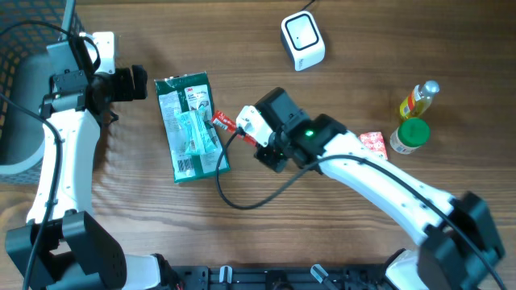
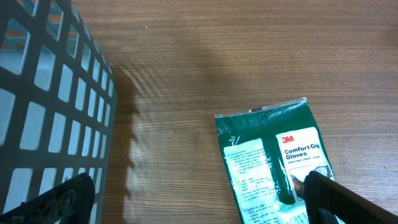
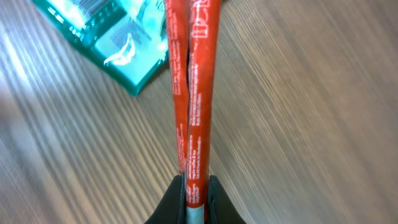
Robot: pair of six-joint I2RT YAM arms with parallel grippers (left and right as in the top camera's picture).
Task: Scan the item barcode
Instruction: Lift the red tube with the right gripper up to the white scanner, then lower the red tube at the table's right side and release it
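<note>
A flat red packet [image 3: 193, 93] stands edge-on between the jaws of my right gripper [image 3: 196, 190], which is shut on its lower end. From overhead the red packet [image 1: 223, 122] is near the right edge of a green glove pack [image 1: 190, 125] that lies flat on the table. A corner of the glove pack [image 3: 106, 37] with barcode lines shows in the right wrist view. The white cube scanner [image 1: 302, 39] sits at the back. My left gripper [image 2: 199, 208] is open above the table beside the glove pack [image 2: 273, 165], one fingertip [image 2: 329, 196] over the pack.
A dark mesh basket [image 2: 43, 93] stands at the far left. A yellow bottle [image 1: 419, 99], a green-capped jar [image 1: 411, 135] and a second red packet [image 1: 372, 142] sit at the right. A black cable [image 1: 242, 199] loops over the table in front.
</note>
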